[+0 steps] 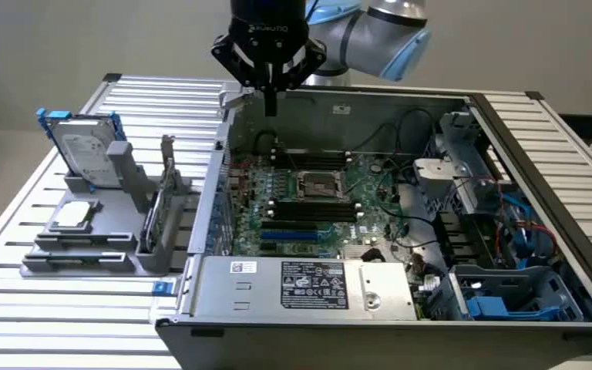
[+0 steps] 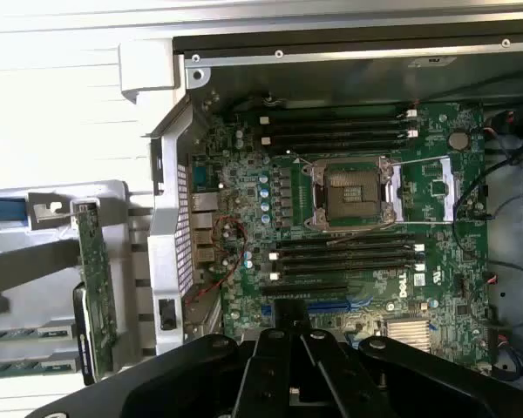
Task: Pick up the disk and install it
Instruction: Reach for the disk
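Collision is the main risk, as I judge it. The gripper [image 1: 270,104] hangs over the left part of the board in the open case [image 1: 338,92], well above its rim. The disk [image 1: 82,150] stands well apart from it, at the exterior view's left, upright in the far slot of a grey rack [image 1: 121,231]. A path across would pass the case wall and the green card [image 1: 163,204], which stands in the rack between them. A low sweep could clip either. The disk stands on end in its slot, so a push from the side could tip it out. With the fingers together, they would strike its top edge rather than straddle it. The small chip [image 1: 75,216], lying nearer on the same rack, could be taken by mistake. Inside the case the board [image 2: 349,200] lies bare below the gripper, and a descent there could damage it.

The gripper is fully closed, fingers together, holding nothing and touching nothing.
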Controlling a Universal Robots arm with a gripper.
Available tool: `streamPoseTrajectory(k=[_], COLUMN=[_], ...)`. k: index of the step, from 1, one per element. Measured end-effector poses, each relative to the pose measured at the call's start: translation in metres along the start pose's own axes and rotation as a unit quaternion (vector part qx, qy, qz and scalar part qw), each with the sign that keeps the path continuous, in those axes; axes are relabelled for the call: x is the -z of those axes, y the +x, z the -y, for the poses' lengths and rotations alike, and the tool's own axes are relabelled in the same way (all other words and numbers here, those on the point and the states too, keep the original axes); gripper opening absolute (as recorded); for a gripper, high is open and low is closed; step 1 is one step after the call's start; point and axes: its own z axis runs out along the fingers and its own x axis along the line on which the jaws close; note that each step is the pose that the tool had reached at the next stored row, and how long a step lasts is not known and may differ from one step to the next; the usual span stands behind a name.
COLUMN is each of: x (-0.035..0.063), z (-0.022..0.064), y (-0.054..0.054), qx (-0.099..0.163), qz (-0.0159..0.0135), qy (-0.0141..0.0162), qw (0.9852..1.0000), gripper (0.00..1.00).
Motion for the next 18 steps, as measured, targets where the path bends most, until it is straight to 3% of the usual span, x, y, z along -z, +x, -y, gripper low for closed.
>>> streamPoseTrajectory(k=[11, 18], x=[0.0, -0.0034], z=[0.0, -0.0123], y=[0.0, 0.03], qx=[0.0, 0.0], qz=[0.0, 0.0006], qy=[0.0, 0.0], qw=[1.0, 1.0], gripper=[0.11, 0.11])
